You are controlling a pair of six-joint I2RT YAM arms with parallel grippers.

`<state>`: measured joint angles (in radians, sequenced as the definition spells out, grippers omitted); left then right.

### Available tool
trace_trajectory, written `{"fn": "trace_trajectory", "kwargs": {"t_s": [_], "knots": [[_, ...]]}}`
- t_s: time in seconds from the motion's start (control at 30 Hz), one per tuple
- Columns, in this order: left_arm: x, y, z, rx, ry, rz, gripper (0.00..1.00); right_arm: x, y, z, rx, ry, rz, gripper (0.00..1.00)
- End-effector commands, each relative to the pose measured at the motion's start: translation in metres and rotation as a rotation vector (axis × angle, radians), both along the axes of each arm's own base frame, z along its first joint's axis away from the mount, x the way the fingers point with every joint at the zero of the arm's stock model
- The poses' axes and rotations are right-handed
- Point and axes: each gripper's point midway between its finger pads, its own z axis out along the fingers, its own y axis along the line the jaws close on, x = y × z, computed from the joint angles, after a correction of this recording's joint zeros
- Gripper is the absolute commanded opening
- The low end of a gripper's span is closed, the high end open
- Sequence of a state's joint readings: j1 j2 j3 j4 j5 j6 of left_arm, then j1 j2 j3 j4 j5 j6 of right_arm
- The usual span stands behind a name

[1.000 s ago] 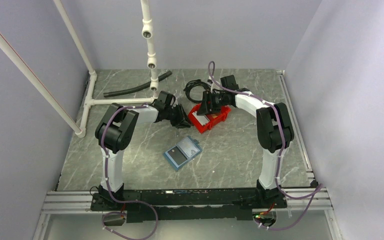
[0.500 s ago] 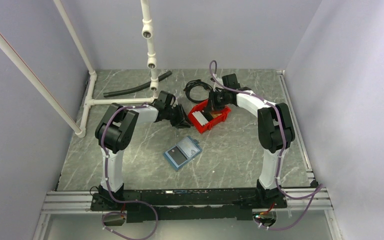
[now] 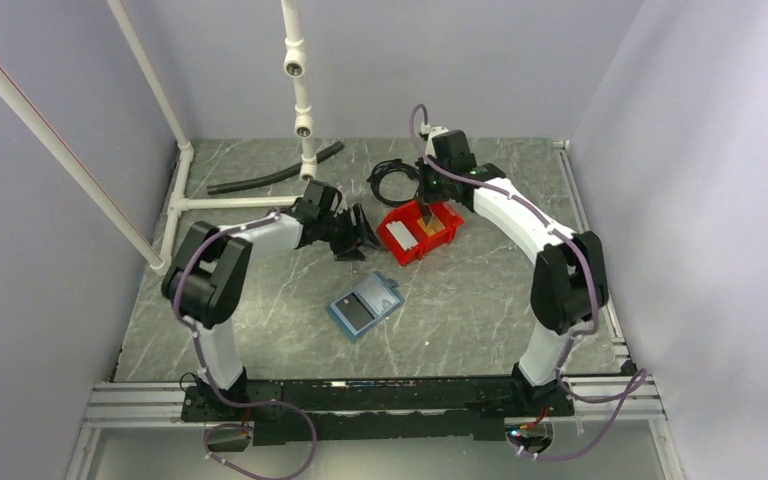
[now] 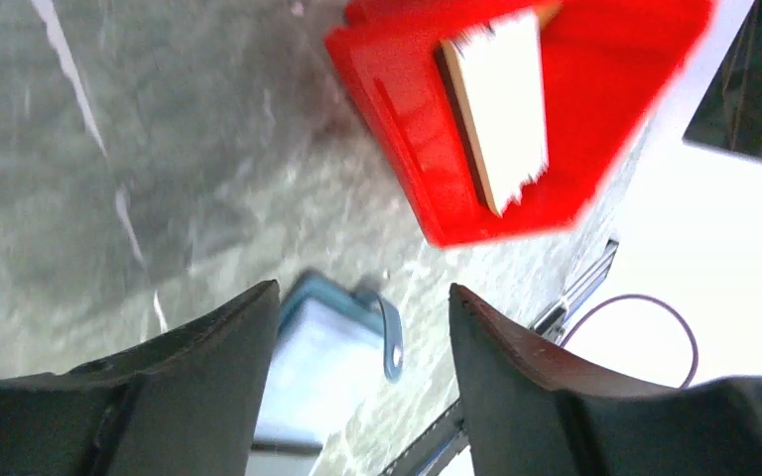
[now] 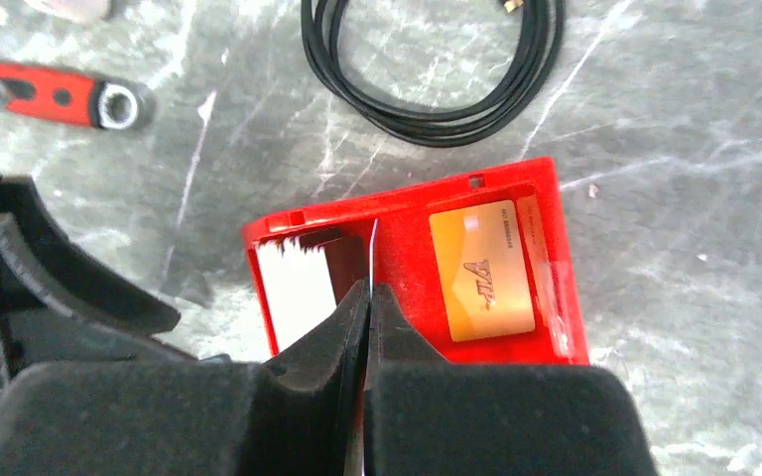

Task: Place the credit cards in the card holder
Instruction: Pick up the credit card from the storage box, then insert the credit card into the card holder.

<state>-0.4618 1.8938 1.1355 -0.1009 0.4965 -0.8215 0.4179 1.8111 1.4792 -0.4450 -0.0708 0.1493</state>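
The right gripper (image 5: pixel 367 293) is clenched on a thin card (image 5: pixel 372 243) seen edge-on above the red bin (image 5: pixel 402 260). In the bin a white card (image 5: pixel 296 283) and a tan-orange card (image 5: pixel 481 283) lie flat. The left gripper (image 3: pixel 362 238) hangs released just left of the bin. The blue card holder (image 3: pixel 365 306) lies on the worktop (image 3: pixel 460 310), nearer the arm bases than the bin.

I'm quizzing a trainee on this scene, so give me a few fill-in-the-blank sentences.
1. The tan-orange card lies inside the ___ bin.
2. The left gripper is ___, holding nothing.
3. The right gripper is ___ on a thin card seen edge-on.
4. The ___ card holder lies on the table, outside the bin.

Missing words: red; open; shut; blue.
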Motion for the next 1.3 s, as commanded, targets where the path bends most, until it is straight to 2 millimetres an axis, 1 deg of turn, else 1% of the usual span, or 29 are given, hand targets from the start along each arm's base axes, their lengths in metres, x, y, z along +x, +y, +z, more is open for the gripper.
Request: {"fn": "trace_trajectory", "kwargs": {"t_s": [0.0, 0.03, 0.07, 0.1, 0.13, 0.17, 0.27, 0.3, 0.37, 0.43, 0.47, 0.53, 0.57, 0.63, 0.7, 0.77, 0.83, 0.9, 1.03, 1.17, 1.23, 1.27], "knots": [[-0.016, 0.018, 0.051, 0.003, -0.106, -0.035, 0.72, -0.004, -0.013, 0.045, 0.083, -0.062, -0.16, 0.0], [-0.023, 0.02, 0.062, -0.009, -0.122, -0.053, 0.74, -0.011, -0.009, 0.048, 0.139, -0.03, -0.16, 0.0], [-0.029, 0.021, 0.075, -0.034, -0.138, -0.073, 0.78, -0.02, 0.0, 0.052, 0.217, 0.004, -0.132, 0.0], [-0.038, 0.018, 0.089, -0.087, -0.143, -0.11, 0.82, -0.031, 0.011, 0.062, 0.324, 0.032, -0.093, 0.0], [-0.048, 0.017, 0.101, -0.141, -0.149, -0.138, 0.85, -0.042, 0.025, 0.067, 0.437, 0.068, -0.038, 0.0], [-0.055, 0.016, 0.119, -0.204, -0.167, -0.158, 0.88, -0.059, 0.041, 0.076, 0.552, 0.122, 0.042, 0.0], [-0.072, 0.015, 0.155, -0.363, -0.191, -0.18, 0.9, -0.086, 0.061, 0.089, 0.767, 0.24, 0.101, 0.0], [-0.075, 0.015, 0.164, -0.398, -0.213, -0.179, 0.9, -0.097, 0.065, 0.086, 0.851, 0.327, 0.074, 0.0], [-0.078, 0.016, 0.176, -0.442, -0.223, -0.154, 0.91, -0.107, 0.073, 0.099, 1.004, 0.372, 0.082, 0.0], [-0.079, 0.019, 0.177, -0.465, -0.18, -0.093, 0.89, -0.115, 0.075, 0.105, 1.105, 0.426, 0.058, 0.0], [-0.078, 0.021, 0.174, -0.472, -0.146, -0.057, 0.87, -0.117, 0.077, 0.111, 1.153, 0.43, 0.067, 0.0], [-0.078, 0.021, 0.17, -0.488, -0.108, -0.012, 0.83, -0.123, 0.08, 0.111, 1.199, 0.475, 0.052, 0.0], [-0.078, 0.022, 0.167, -0.491, -0.078, 0.014, 0.79, -0.125, 0.082, 0.11, 1.211, 0.484, 0.05, 0.0], [-0.078, 0.025, 0.162, -0.485, -0.052, 0.051, 0.75, -0.126, 0.083, 0.106, 1.216, 0.496, 0.035, 0.0], [-0.078, 0.027, 0.16, -0.486, -0.036, 0.081, 0.74, -0.128, 0.084, 0.103, 1.215, 0.501, 0.035, 0.0], [-0.078, 0.026, 0.165, -0.524, -0.04, 0.085, 0.73, -0.129, 0.087, 0.099, 1.213, 0.512, 0.038, 0.0], [-0.079, 0.023, 0.171, -0.565, -0.046, 0.073, 0.69, -0.132, 0.091, 0.098, 1.214, 0.516, 0.051, 0.0], [-0.078, 0.02, 0.173, -0.586, -0.041, 0.06, 0.62, -0.134, 0.094, 0.096, 1.219, 0.528, 0.057, 0.0], [-0.079, 0.017, 0.169, -0.615, -0.033, 0.054, 0.49, -0.135, 0.099, 0.093, 1.222, 0.533, 0.074, 0.0], [-0.079, 0.016, 0.164, -0.63, -0.035, 0.053, 0.37, -0.142, 0.105, 0.085, 1.2, 0.548, 0.1, 0.0], [-0.079, 0.016, 0.16, -0.625, -0.035, 0.049, 0.28, -0.146, 0.106, 0.078, 1.187, 0.555, 0.113, 0.0], [-0.079, 0.017, 0.157, -0.617, -0.036, 0.052, 0.2, -0.147, 0.106, 0.073, 1.172, 0.556, 0.117, 0.0]]}}
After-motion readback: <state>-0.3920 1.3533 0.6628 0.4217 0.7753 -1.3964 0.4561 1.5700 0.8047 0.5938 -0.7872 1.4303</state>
